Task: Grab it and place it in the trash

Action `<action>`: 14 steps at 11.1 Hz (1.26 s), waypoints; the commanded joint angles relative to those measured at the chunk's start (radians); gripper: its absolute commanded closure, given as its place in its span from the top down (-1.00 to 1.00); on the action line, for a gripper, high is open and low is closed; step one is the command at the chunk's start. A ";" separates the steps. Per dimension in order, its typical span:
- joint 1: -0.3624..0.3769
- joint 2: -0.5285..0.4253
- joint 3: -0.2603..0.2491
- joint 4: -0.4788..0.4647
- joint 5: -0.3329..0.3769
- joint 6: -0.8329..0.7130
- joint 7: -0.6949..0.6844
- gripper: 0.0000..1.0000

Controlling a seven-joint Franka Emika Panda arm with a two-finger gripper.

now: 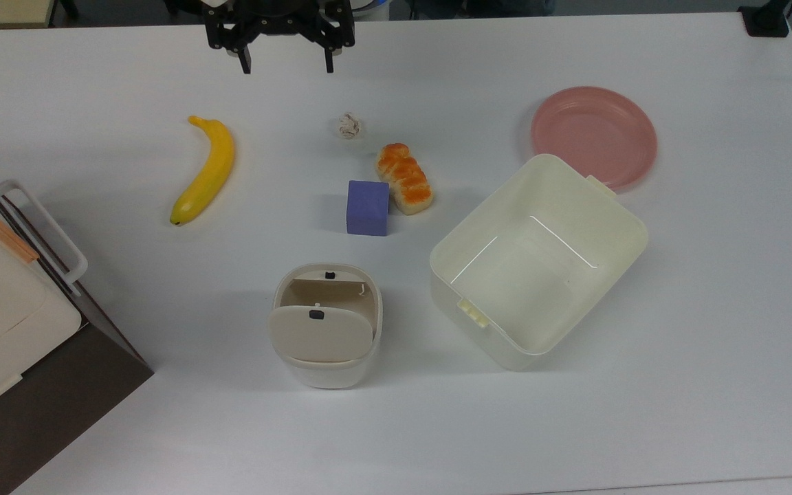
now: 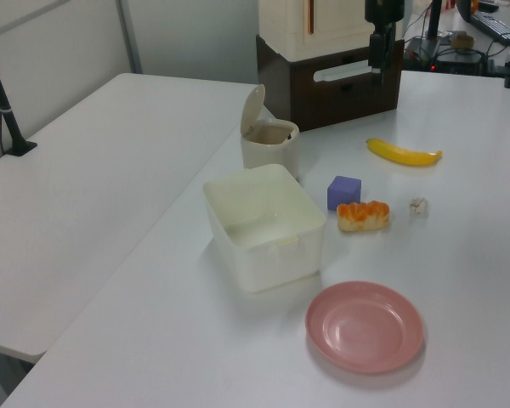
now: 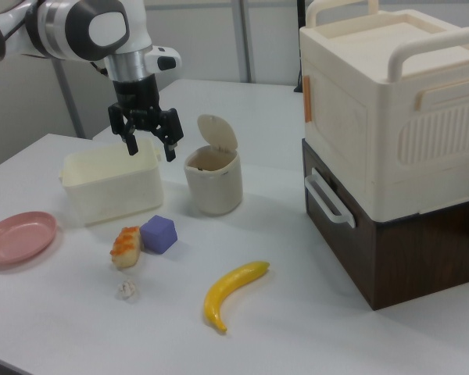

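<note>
Nothing of the task is done yet. The paper wad (image 1: 348, 126) lies on the desk (image 1: 678, 385), just beside the bread (image 1: 404, 178) and near the purple block (image 1: 368, 207), untouched. My gripper (image 1: 287, 67) hangs high above the desk, well apart from the wad, fingers (image 3: 170, 151) spread and holding nothing. All steps are left: reach the wad, pinch it, carry it, drop it.

Containers: the bin (image 1: 326, 326) stands with its flap lid (image 2: 252, 109) tipped up, so the mouth is open; I judge it empty as far as the top view shows. The larger tub (image 1: 539, 260) is lidless and empty. The pink plate (image 1: 593, 136) is bare. The banana (image 1: 206, 170) lies apart from all of these.
</note>
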 commanded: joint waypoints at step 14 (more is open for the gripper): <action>0.046 -0.011 -0.040 -0.011 0.001 -0.011 -0.018 1.00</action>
